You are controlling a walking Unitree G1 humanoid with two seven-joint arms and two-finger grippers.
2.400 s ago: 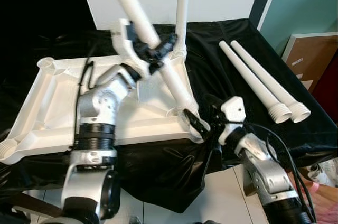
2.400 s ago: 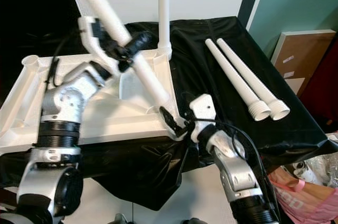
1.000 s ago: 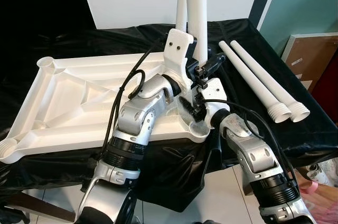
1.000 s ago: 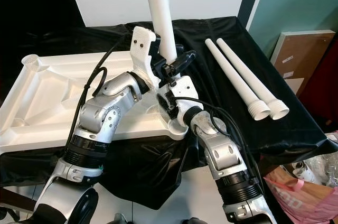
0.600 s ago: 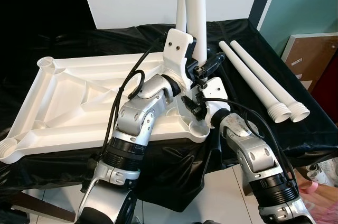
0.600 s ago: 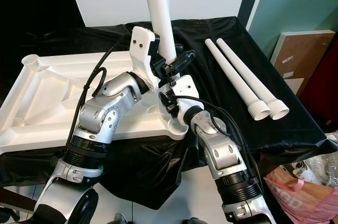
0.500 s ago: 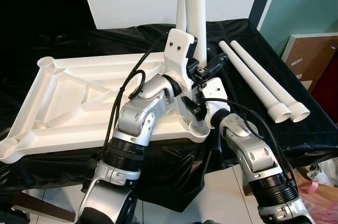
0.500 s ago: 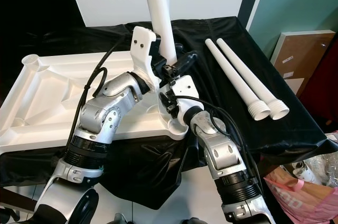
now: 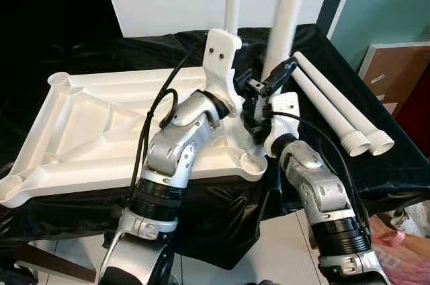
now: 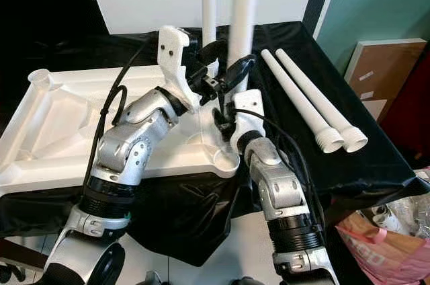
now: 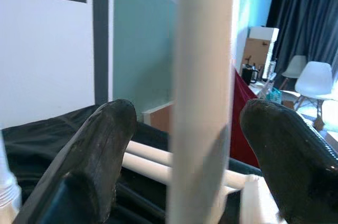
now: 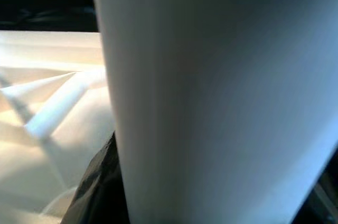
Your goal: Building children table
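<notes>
A white tabletop [image 9: 80, 124] lies upside down on a black cloth. One white leg [image 9: 232, 3] stands upright in its far right corner. A second leg [image 9: 287, 9] is held almost upright, leaning right, above the near right corner socket [image 9: 253, 163]. My left gripper [image 9: 265, 80] is open, its fingers [image 11: 100, 150] on either side of this leg [image 11: 203, 76] with gaps showing. Lower down, my right gripper [image 9: 252, 120] is shut on the leg [image 12: 211, 102]. Two spare legs [image 9: 336, 107] lie side by side on the cloth to the right.
The black cloth [image 9: 376, 171] hangs over the table's front and right edges. A brown board [image 9: 396, 70] leans on the teal wall at the right. A pink bag [image 10: 376, 245] sits on the floor at the lower right. White chairs [image 11: 317, 76] stand far off.
The held leg swung up from a steep leftward slant to near upright, and its top has now tipped right. Both grippers have come together at its lower part by the near right corner.
</notes>
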